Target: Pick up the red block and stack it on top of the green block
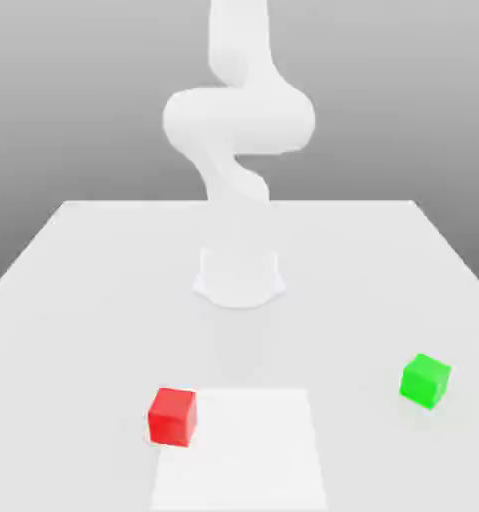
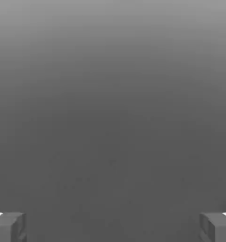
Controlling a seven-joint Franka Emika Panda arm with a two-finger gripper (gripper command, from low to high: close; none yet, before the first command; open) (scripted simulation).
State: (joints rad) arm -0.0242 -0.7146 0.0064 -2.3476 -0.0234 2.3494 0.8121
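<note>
Table (image 1: 83, 260) first: a broad white slab running from the near edge to the far one, with a paler square patch (image 1: 241, 448) at the near middle. Arm (image 1: 238, 120) next, white, rising from its round base (image 1: 240, 278) at the table's centre and curling upward. Through the hand view, the gripper (image 2: 113, 227) has its two fingertips (image 2: 8, 226) spread wide, nearly the whole frame apart, with nothing between them but plain grey.

Red block (image 1: 172, 416) sits near, on the exterior view's left, touching the patch's left edge. Green block (image 1: 425, 379) sits on the exterior view's right, a little farther back, well apart from the red one. Both rest flat on the table.

By my reckoning the pick has not yet begun; this is the approach step. Next, the hand wants bringing down over the red block, fingers straddling its sides, before closing.
</note>
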